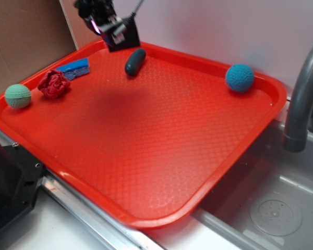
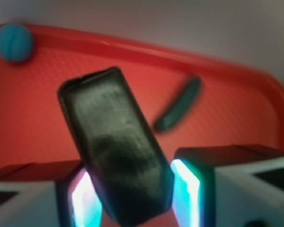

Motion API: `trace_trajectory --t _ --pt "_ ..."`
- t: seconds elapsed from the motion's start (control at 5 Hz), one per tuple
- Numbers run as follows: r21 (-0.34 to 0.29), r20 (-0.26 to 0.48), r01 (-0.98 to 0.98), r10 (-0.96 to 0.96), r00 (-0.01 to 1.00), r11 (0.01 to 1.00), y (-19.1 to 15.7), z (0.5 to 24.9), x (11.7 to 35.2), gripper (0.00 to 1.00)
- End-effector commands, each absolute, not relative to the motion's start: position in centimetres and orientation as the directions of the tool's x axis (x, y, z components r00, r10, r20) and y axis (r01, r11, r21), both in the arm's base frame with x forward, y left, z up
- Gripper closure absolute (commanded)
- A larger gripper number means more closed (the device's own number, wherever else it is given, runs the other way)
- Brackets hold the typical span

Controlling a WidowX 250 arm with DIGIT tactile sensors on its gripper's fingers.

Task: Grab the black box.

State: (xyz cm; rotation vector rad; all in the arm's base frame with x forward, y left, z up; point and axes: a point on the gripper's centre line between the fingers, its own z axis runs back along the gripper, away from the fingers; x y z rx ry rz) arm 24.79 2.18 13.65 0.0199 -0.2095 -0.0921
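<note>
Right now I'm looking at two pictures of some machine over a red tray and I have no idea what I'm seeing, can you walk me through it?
It is a small robot arm working over a red tray beside a sink. The exterior picture is taken from across the tray; the wrist picture comes from a camera mounted on the arm, looking past its two fingers. The gripper, the arm's hand, is shut on the black box, lifted above the tray. Lying on the tray are a dark rounded cylinder, a blue ball, a green ball, a crumpled red cloth and a flat blue sponge. The wrist picture is blurry, so fine detail there is hard to tell.
</note>
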Motion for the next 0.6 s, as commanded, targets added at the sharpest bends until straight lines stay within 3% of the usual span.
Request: trace_trajectory --t 0.0,0.4 --pt "0.071 0.236 -0.146 0.125 0.964 0.987 -1.9 23.2 20.7 1.00" --pt "0.054 0.241 -0.184 0.166 0.956 0.981 -3.9 23.7 19.4 1.00"
